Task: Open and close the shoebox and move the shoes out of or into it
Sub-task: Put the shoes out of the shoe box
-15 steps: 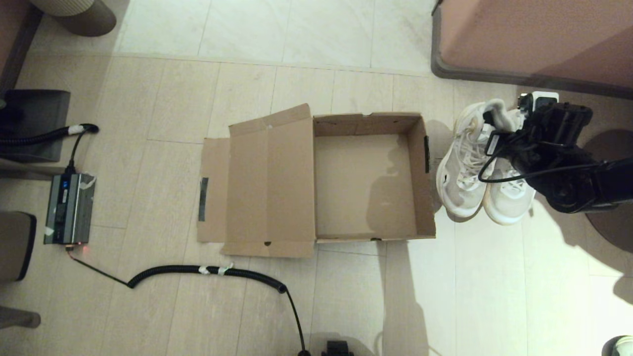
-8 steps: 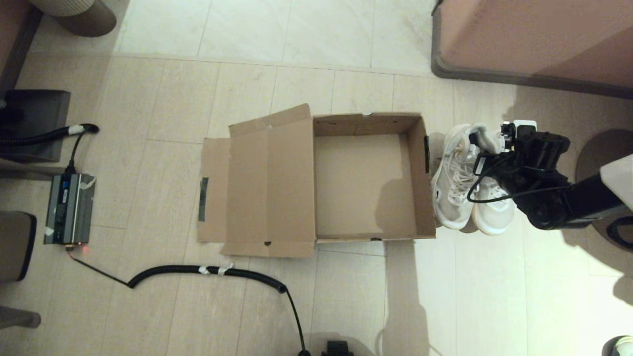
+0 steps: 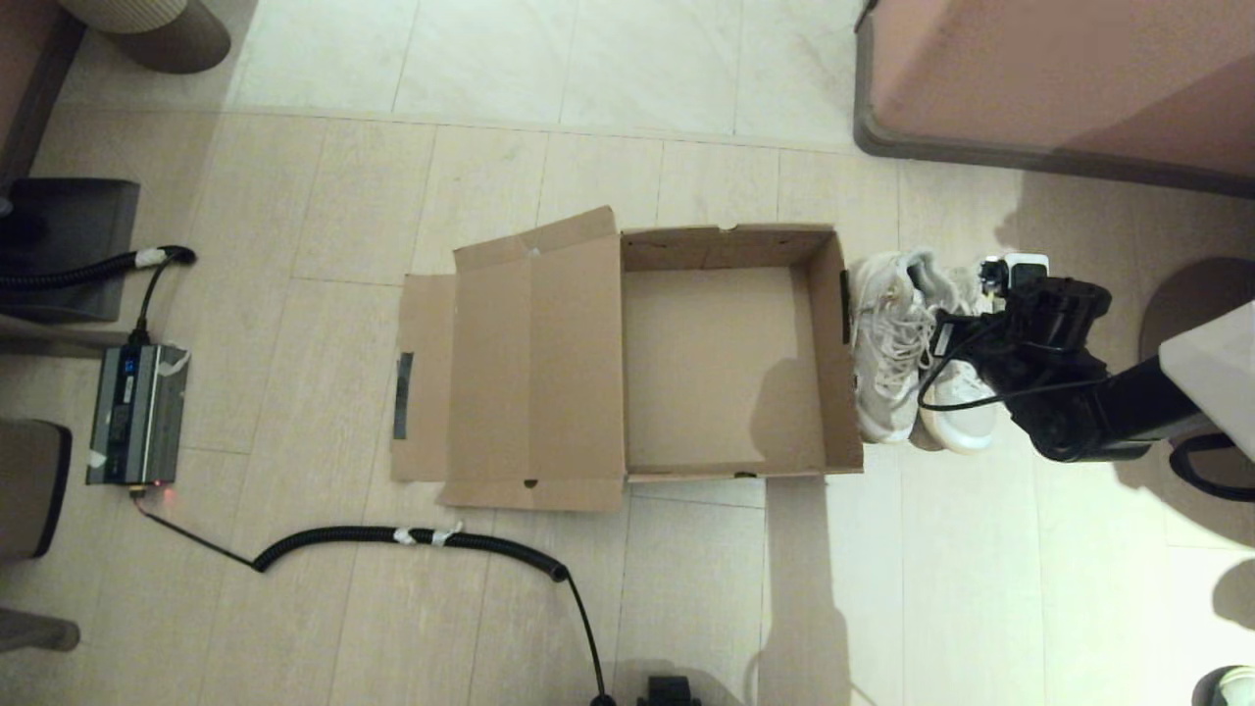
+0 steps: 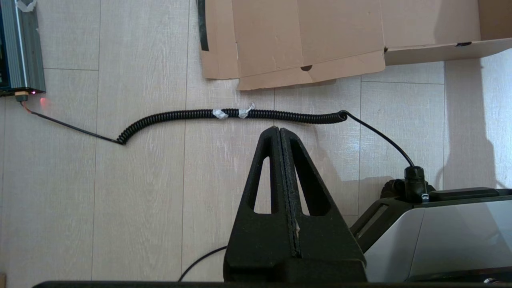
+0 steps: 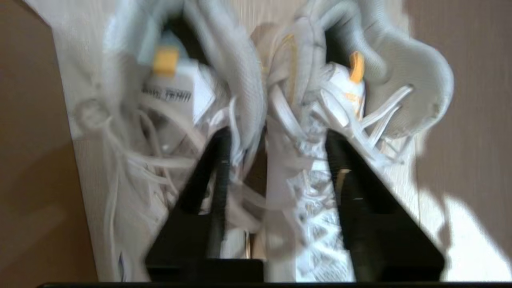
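The brown shoebox [image 3: 833,363] lies open and empty on the floor, its lid flap [image 3: 529,363] spread flat to the left with a dark tape strip [image 3: 402,394]. The pale shoes [image 3: 887,343] stand side by side just outside the box's right wall, toes pointing toward me. My right gripper [image 3: 966,328] holds them from above; in the right wrist view its fingers [image 5: 218,168] straddle the two touching inner collars of the shoes [image 5: 276,120]. My left gripper [image 4: 279,129] is parked low near my base, shut and empty, with the lid's front edge [image 4: 304,36] beyond it.
A coiled black cable [image 3: 412,537] runs across the floor in front of the box to a grey power unit [image 3: 135,412] at the left. A large brown furniture block [image 3: 1059,78] stands behind the shoes. A dark box [image 3: 69,245] sits at far left.
My right gripper has carried the shoes down and leftward, from just beside the box to right against its right wall. The box and left arm have not moved.
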Motion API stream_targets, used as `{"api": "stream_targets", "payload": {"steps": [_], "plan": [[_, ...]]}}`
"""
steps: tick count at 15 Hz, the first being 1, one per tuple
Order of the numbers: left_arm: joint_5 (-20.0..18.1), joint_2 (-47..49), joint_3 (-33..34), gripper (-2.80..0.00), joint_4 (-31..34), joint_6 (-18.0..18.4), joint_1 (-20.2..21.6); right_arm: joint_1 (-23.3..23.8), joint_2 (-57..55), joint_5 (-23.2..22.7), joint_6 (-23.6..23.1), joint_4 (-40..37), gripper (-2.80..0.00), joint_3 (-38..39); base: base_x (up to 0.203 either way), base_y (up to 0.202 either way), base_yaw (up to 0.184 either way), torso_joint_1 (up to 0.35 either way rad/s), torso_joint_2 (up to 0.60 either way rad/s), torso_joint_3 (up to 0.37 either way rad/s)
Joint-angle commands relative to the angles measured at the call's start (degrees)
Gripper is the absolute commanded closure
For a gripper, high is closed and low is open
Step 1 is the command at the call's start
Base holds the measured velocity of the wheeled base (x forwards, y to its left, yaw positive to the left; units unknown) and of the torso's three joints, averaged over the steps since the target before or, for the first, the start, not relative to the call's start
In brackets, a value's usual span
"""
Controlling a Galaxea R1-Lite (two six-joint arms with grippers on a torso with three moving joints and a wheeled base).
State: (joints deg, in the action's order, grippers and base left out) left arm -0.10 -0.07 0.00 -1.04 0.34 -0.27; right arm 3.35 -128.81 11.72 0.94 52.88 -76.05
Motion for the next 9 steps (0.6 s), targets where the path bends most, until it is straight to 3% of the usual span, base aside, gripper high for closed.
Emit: {"api": "stream_targets", "payload": {"steps": [1,6,9], "plan": [[0.01,-0.01,0.44,0.00,-0.02,0.01,0.00,-0.01,-0.02,0.14,0.02,0.20,-2.80,0.72,0.000,0.000,0.000,0.000,0.00,0.000],[0.01,-0.01,0.44,0.00,-0.02,0.01,0.00,-0.63,12.27,0.35,0.28,0.20,-2.80,10.65,0.000,0.000,0.000,0.000,0.00,0.000],[0.01,0.01,0.44,0.00,-0.02,0.01,0.00,-1.99,23.96,0.43,0.69,0.70,-2.80,22.45,0.000,0.000,0.000,0.000,0.00,0.000]]}}
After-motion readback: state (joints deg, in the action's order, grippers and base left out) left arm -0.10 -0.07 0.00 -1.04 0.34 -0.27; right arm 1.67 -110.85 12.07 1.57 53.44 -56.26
